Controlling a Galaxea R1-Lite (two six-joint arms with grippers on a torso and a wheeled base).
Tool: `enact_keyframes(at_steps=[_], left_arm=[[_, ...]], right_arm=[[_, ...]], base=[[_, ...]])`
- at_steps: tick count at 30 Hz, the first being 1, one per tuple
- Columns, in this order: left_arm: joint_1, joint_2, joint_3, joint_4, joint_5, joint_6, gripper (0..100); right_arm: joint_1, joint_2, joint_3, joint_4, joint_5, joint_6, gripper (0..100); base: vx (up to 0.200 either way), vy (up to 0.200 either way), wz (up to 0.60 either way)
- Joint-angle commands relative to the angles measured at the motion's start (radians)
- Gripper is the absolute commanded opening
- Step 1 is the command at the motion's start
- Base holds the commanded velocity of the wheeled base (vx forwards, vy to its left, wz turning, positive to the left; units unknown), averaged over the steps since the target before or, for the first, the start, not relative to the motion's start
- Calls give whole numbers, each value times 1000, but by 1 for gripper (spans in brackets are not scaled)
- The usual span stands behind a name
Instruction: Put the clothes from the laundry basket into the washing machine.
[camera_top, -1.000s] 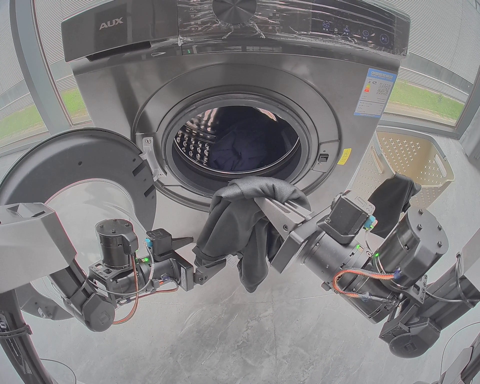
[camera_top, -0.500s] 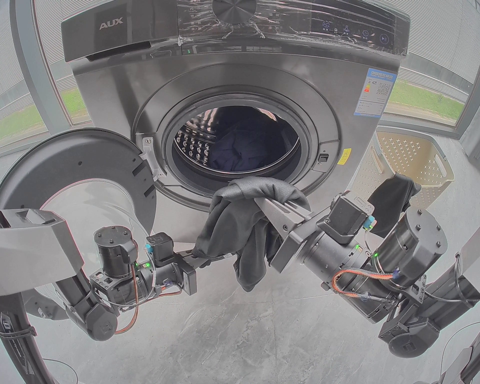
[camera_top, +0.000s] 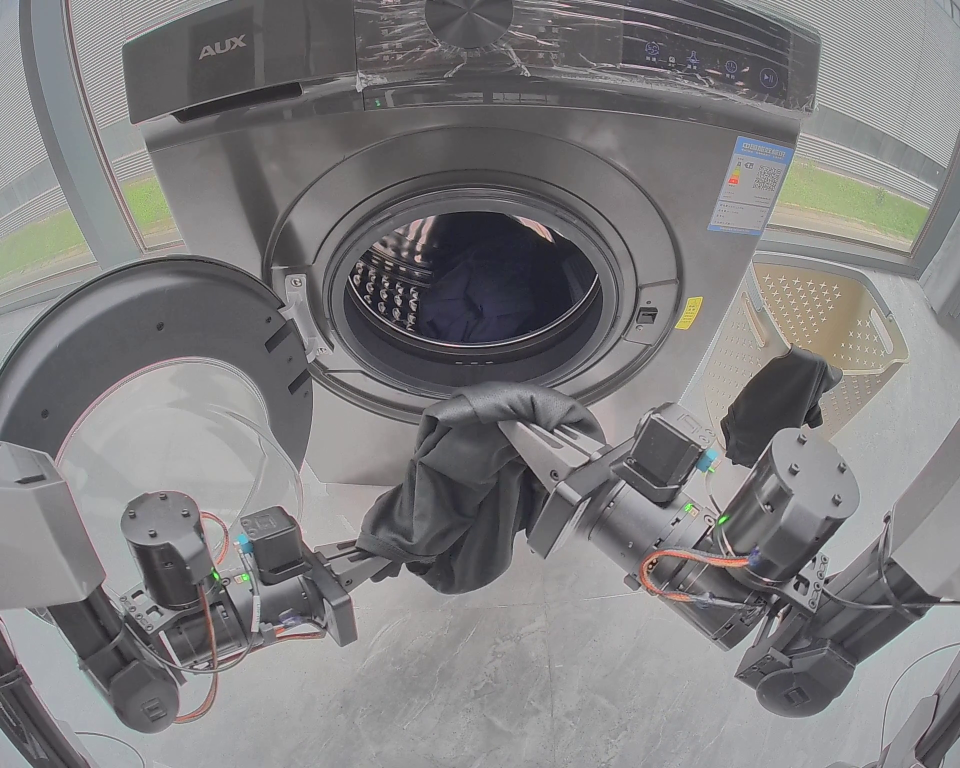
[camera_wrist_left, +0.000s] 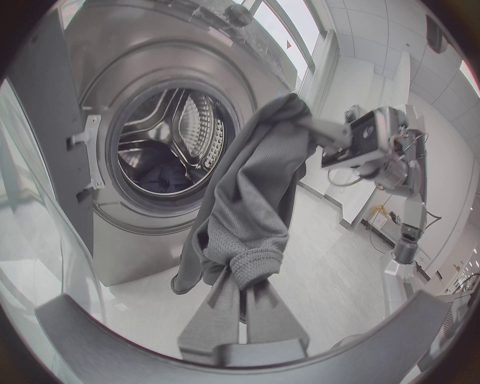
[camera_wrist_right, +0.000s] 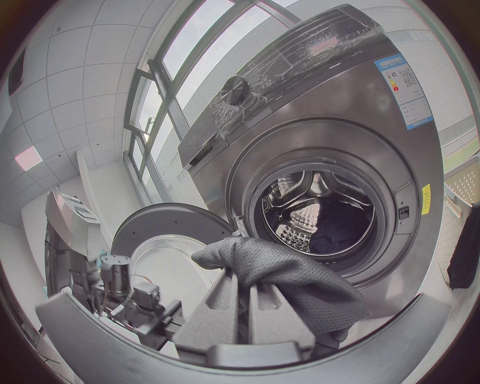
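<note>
Item in transit: a grey garment (camera_top: 470, 480) hanging in front of the washing machine (camera_top: 480, 140), just below the mouth of the drum (camera_top: 393, 285). The right hand (camera_top: 515, 432) is pinching its top fold and the left hand (camera_top: 378, 565) is pinching its lower cuff. Already loaded: dark clothes (camera_top: 490, 290) lying inside the drum. Left for you to load, as far as can be judged: this garment, plus a black garment (camera_top: 775, 400) draped over the rim of the laundry basket (camera_top: 860, 300) to the right of the machine.

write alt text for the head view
A dark grey garment hangs between the right gripper, below the open drum of the washing machine, and the left gripper lower down. Another dark piece drapes over the laundry basket.
</note>
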Motion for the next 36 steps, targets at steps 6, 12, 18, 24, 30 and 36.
enact_keyframes(at_steps=[6, 12, 18, 24, 30, 36], left_arm=[[-48, -145, 43, -2, 1, -11, 0], [-51, -163, -6, -2, 28, -39, 0], [-61, -161, -79, -2, 100, -86, 0], [-61, -151, -138, -2, 171, -105, 0], [-61, -145, -173, -2, 198, -106, 0], [-63, -122, -228, -2, 261, -111, 0]], right_arm=[[17, 89, 61, 1, 4, 4, 100], [25, 127, 96, 4, 4, 4, 100], [28, 154, 127, 1, 2, 4, 100], [28, 160, 138, 3, 2, 6, 100], [33, 161, 139, 3, 1, 6, 100], [57, 178, 133, 1, 2, 7, 100]], base=[[0, 0, 0], [0, 0, 0], [0, 0, 0], [0, 0, 0], [0, 0, 0], [0, 0, 0]])
